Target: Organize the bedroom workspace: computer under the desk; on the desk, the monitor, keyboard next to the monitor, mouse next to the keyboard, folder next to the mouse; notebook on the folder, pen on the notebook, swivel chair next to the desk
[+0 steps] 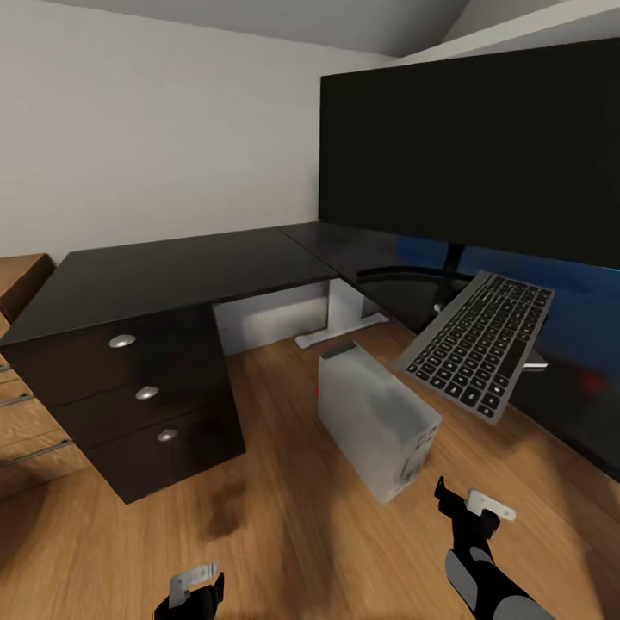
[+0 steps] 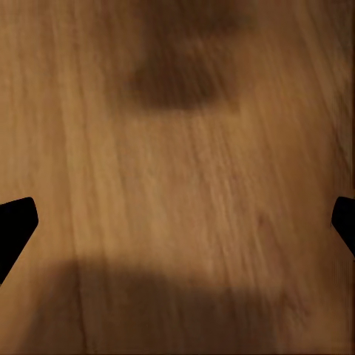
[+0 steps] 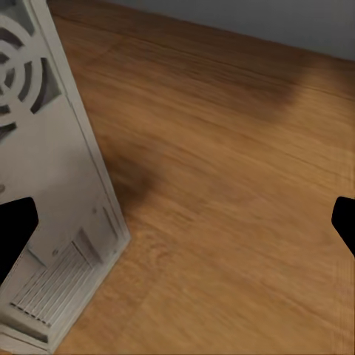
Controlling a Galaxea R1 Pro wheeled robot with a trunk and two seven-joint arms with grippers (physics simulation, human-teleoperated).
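Observation:
The black L-shaped desk (image 1: 172,271) stands ahead, with its drawers (image 1: 142,392) at the left. A wide black monitor (image 1: 469,146) stands on the desk's right wing. In front of it the black keyboard (image 1: 480,343) lies tilted, reaching out past the desk's edge. The light grey computer (image 1: 375,419) stands on the wooden floor between the desk's two wings, and also close beside my right gripper (image 3: 177,225) as the computer (image 3: 52,185). Both grippers hang low over the floor: left gripper (image 1: 195,587) (image 2: 177,222) open and empty, right gripper (image 1: 467,501) open and empty, just in front of the computer.
A white pedestal leg (image 1: 342,314) holds the desk's corner behind the computer. Low wooden shelving (image 1: 19,284) stands at the far left. A blue sheen shows on the desktop (image 1: 568,301) under the monitor. Bare wooden floor (image 1: 284,517) lies between the drawers and the computer.

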